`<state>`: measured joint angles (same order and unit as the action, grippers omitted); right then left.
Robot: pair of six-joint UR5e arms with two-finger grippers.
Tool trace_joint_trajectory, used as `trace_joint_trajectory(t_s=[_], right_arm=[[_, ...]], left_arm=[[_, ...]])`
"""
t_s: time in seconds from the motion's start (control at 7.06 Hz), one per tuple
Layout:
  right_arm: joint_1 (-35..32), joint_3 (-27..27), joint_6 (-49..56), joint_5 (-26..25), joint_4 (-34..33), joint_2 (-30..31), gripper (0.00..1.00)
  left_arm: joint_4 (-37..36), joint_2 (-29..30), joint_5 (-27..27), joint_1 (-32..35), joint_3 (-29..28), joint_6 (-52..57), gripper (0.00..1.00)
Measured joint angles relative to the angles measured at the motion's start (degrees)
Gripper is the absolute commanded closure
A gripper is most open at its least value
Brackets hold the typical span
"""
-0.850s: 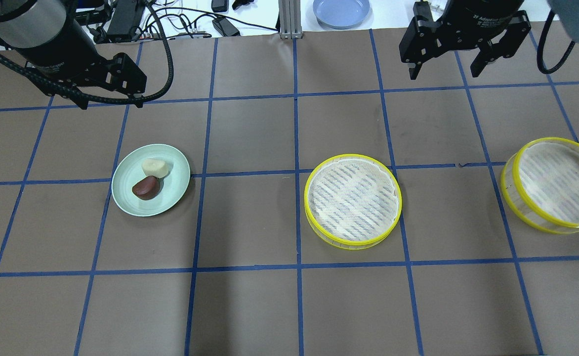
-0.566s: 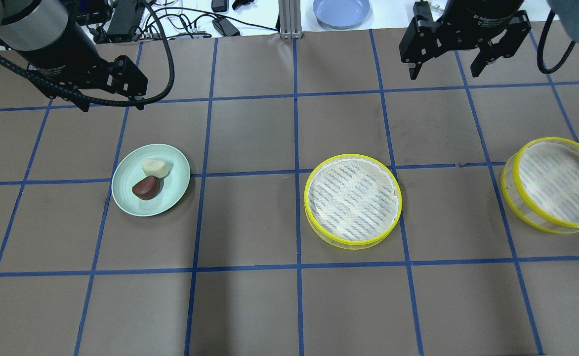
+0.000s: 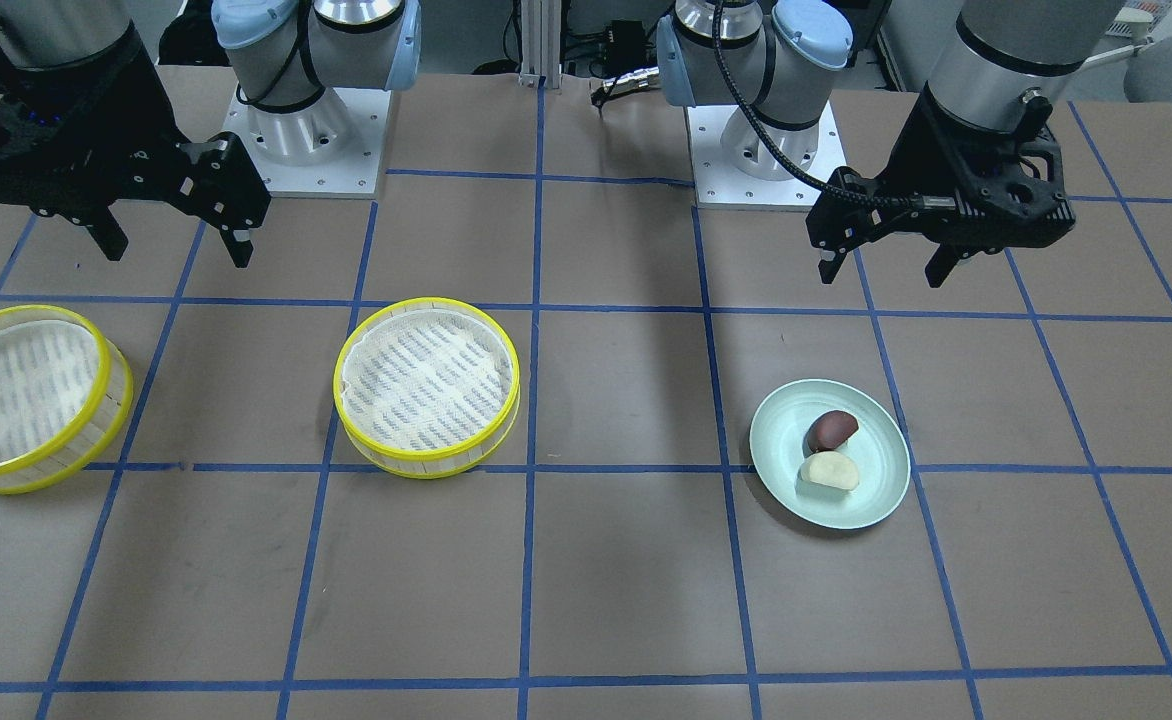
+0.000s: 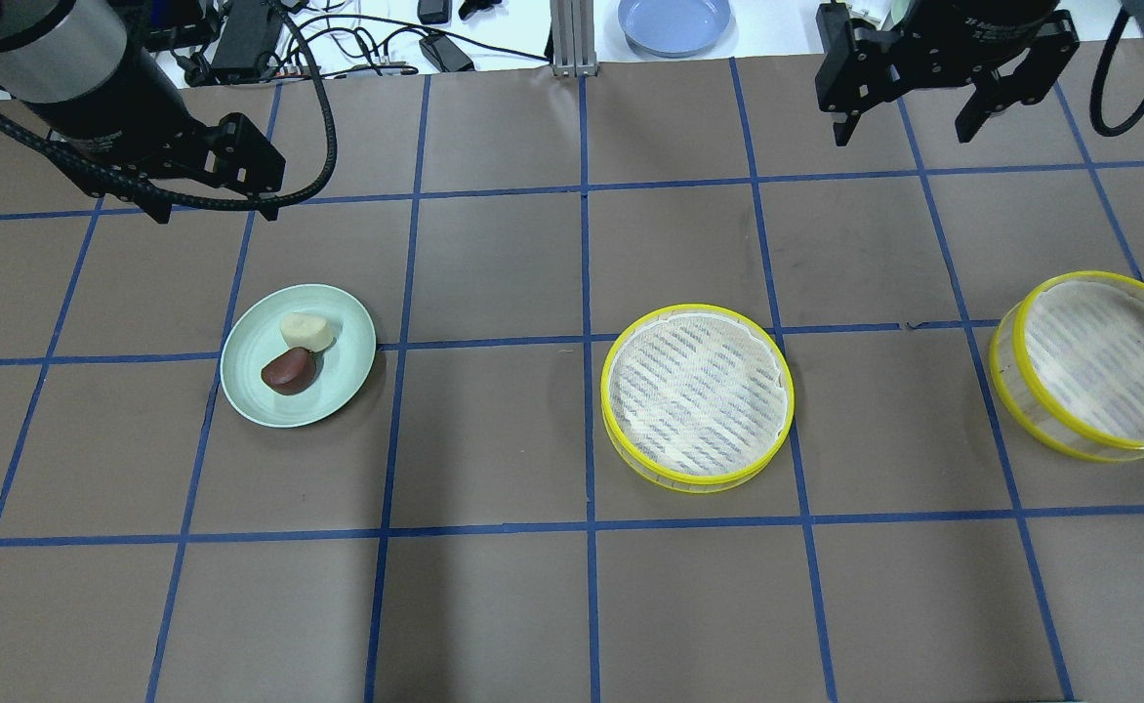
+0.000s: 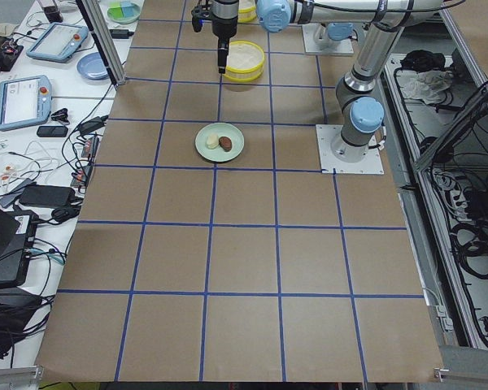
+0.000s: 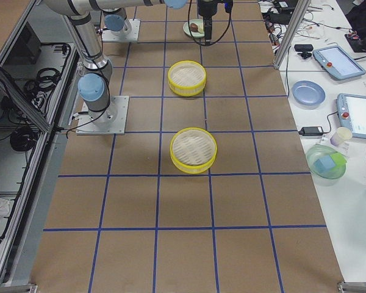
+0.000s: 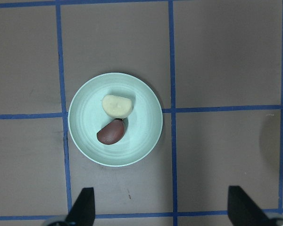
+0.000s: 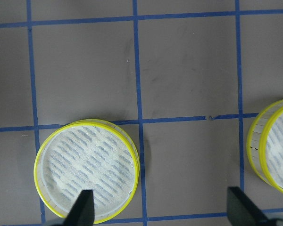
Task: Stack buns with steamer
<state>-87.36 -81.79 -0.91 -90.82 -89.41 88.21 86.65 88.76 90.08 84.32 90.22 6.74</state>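
Note:
Two buns lie side by side on a pale green plate (image 4: pixel 349 363): a dark reddish-brown bun (image 4: pixel 289 370) and a pale cream bun (image 4: pixel 306 331). They also show in the left wrist view as the cream bun (image 7: pixel 117 105) and the dark bun (image 7: pixel 110 133). My left gripper (image 4: pixel 213 200) hangs open and empty, high above the table beyond the plate. One yellow-rimmed steamer tray (image 4: pixel 697 395) stands mid-table and a second steamer tray (image 4: pixel 1099 361) at the far right. My right gripper (image 4: pixel 904 132) is open and empty, high above the table, between the two trays.
A blue plate (image 4: pixel 674 21), cables and an aluminium post (image 4: pixel 570 39) lie past the far edge of the brown mat. The two arm bases (image 3: pixel 306 140) stand at the robot's side. Blue tape lines grid the mat.
My right gripper has moved toward the table's far edge and a little to the right. My left gripper has barely shifted. Buns and trays have not moved.

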Motion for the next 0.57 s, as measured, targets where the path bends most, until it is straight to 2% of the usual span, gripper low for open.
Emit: trace_joint_trajectory(t_s=[0.28,0.57], right_arm=[[5.4,0.0,2.4,0.0,0.2,-0.1,0.0],[12.4,-0.2,14.3,0.1,0.3,-0.8,0.0]], left_arm=[[0.2,0.1,0.0,-0.1,0.5,0.1,0.0],[0.1,0.7,0.0,-0.6,0.7,1.2,0.0]])
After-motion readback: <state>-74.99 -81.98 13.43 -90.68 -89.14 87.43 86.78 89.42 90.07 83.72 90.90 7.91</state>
